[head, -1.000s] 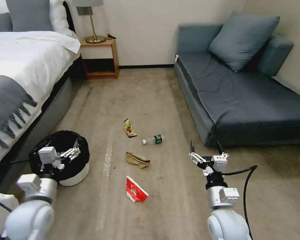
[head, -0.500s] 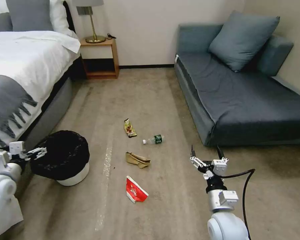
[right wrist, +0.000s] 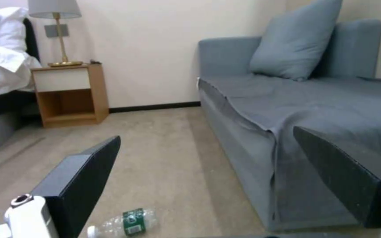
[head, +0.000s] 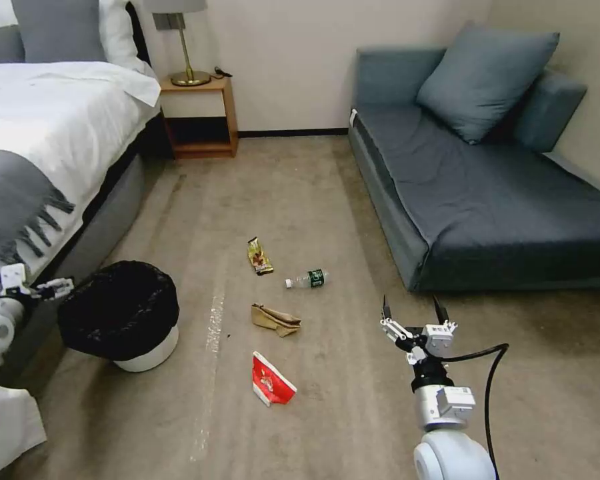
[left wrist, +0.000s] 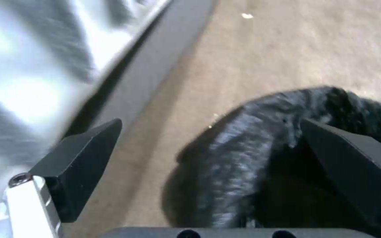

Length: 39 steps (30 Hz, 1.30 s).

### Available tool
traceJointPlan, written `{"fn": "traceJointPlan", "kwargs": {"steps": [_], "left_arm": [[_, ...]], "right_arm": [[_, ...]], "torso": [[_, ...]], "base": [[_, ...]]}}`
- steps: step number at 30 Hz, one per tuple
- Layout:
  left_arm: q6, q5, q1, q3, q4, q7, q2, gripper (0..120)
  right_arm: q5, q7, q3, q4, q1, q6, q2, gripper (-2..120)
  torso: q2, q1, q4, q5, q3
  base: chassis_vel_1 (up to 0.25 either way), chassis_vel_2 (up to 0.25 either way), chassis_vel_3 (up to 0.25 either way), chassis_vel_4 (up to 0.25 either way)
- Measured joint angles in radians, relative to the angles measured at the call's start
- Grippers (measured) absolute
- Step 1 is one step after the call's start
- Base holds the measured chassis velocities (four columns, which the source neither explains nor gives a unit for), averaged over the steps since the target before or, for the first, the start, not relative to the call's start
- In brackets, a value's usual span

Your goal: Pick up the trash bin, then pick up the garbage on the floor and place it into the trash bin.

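The trash bin (head: 121, 312), white with a black bag over its rim, stands on the floor (head: 300, 193) beside the bed. My left gripper (head: 59, 289) hovers open just left of the bin's rim; in the left wrist view its fingers spread wide over the black bag (left wrist: 252, 158). The garbage lies in mid-floor: a gold-brown wrapper (head: 259, 256), a clear bottle (head: 307, 279), a tan paper bag (head: 275, 319) and a red-white packet (head: 271, 381). My right gripper (head: 412, 311) is open and empty, right of the litter. The right wrist view shows the bottle (right wrist: 126, 223) low between its fingers (right wrist: 84, 178).
A bed (head: 47, 133) with a grey fringed throw runs along the left. A wooden nightstand (head: 200, 113) with a lamp stands at the back wall. A blue-grey sofa (head: 487, 193) takes the right side. Open carpet lies between them.
My left arm has swung left, from above the bin's opening to beside its left rim. The right gripper has drawn back slightly. The litter and bin have not moved.
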Motion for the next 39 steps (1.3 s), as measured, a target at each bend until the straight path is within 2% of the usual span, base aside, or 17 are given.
{"fn": "traceJointPlan", "kwargs": {"steps": [1, 2, 3, 5, 7, 8, 12, 20, 24, 27, 29, 30, 33, 34, 37, 39], "left_arm": [[0.0, 0.0, 0.0, 0.0, 0.0, 0.0, 0.0, 100], [0.007, 0.007, -0.014, 0.02, 0.008, 0.003, -0.003, 100], [0.03, 0.027, -0.048, 0.066, 0.033, 0.005, -0.01, 100], [0.058, 0.047, -0.08, 0.104, 0.058, 0.006, -0.017, 100], [0.064, 0.052, -0.085, 0.11, 0.063, 0.006, -0.018, 100], [0.088, 0.077, -0.102, 0.131, 0.083, 0.008, -0.022, 100], [0.118, 0.106, -0.116, 0.143, 0.113, 0.013, -0.029, 100], [0.131, 0.122, -0.154, 0.166, 0.182, 0.027, -0.048, 95], [0.133, 0.128, -0.187, 0.187, 0.229, 0.032, -0.062, 88], [0.134, 0.143, -0.207, 0.197, 0.26, 0.039, -0.072, 72], [0.134, 0.143, -0.208, 0.197, 0.261, 0.039, -0.072, 71], [0.134, 0.145, -0.21, 0.197, 0.264, 0.039, -0.075, 63], [0.133, 0.145, -0.203, 0.188, 0.263, 0.039, -0.076, 48], [0.133, 0.145, -0.203, 0.188, 0.263, 0.039, -0.076, 48], [0.132, 0.143, -0.19, 0.175, 0.259, 0.04, -0.076, 36], [0.132, 0.143, -0.187, 0.172, 0.258, 0.041, -0.076, 32]], "right_arm": [[0.0, 0.0, 0.0, 0.0, 0.0, 0.0, 0.0, 100], [0.0, 0.001, 0.004, 0.0, 0.0, 0.0, 0.002, 100], [0.0, 0.004, 0.011, 0.001, 0.0, -0.001, 0.003, 100], [0.0, 0.005, 0.019, 0.002, -0.001, -0.002, 0.005, 100], [0.0, 0.005, 0.021, 0.002, -0.001, -0.002, 0.005, 100], [0.001, 0.007, 0.027, 0.002, -0.002, -0.002, 0.007, 100], [0.002, 0.007, 0.032, 0.002, -0.007, -0.002, 0.011, 100], [-0.005, 0.009, 0.029, 0.004, -0.019, 0.001, 0.018, 100], [-0.009, 0.01, 0.028, 0.007, -0.022, 0.002, 0.02, 100], [-0.012, 0.012, 0.029, 0.01, -0.024, 0.002, 0.021, 100], [-0.012, 0.013, 0.03, 0.01, -0.024, 0.002, 0.021, 100], [-0.012, 0.013, 0.031, 0.01, -0.024, 0.002, 0.021, 100], [-0.012, 0.014, 0.031, 0.008, -0.023, 0.003, 0.022, 100], [-0.012, 0.014, 0.031, 0.008, -0.023, 0.003, 0.022, 100], [-0.012, 0.014, 0.029, 0.004, -0.021, 0.004, 0.022, 100], [-0.012, 0.015, 0.028, 0.003, -0.02, 0.004, 0.023, 100]], "torso": [[0.0, 0.0, 0.0, 0.0, 0.0], [0.0, 0.0, -0.0002, 0.0001, 0.0], [0.0, 0.0, -0.0002, 0.0, 0.0], [0.0, 0.0, -0.0003, 0.0, 0.0], [0.0, 0.0, -0.0003, 0.0, 0.0], [0.0, 0.0, -0.0003, 0.0, 0.0], [0.0, 0.0, 0.0001, 0.0, 0.0], [0.0, 0.0, 0.0001, 0.0001, 0.0], [0.0, 0.0, 0.0, 0.0, 0.0], [0.0, 0.0, 0.0, 0.0001, 0.0], [0.0, 0.0, 0.0001, 0.0003, 0.0], [0.0, 0.0, 0.0003, 0.0006, 0.0], [0.0, 0.0, 0.0002, 0.0007, 0.0], [0.0, 0.0, 0.0002, 0.0007, 0.0], [0.0, 0.0, 0.0001, 0.0008, 0.0], [0.0, 0.0, 0.0001, 0.0007, 0.0]], "base": [[0.0, 0.0, 0.0, 0.0], [0.0, 0.0, 0.0, 0.0], [0.0, 0.0, 0.0, 0.0], [0.0, 0.0, 0.0, 0.0], [0.0, 0.0, 0.0, 0.0], [0.0, 0.0, 0.0, 0.0], [0.0, 0.0, 0.0, 0.0], [0.0, 0.0, 0.0, 0.0], [0.0, 0.0, 0.0, 0.0], [0.0, 0.0, 0.0, 0.0], [0.0, 0.0, 0.0, 0.0], [0.0, 0.0, 0.0, 0.0], [0.0, 0.0, 0.0, 0.0], [0.0, 0.0, 0.0, 0.0], [0.0, 0.0, 0.0, 0.0], [0.0, 0.0, 0.0, 0.0]]}}
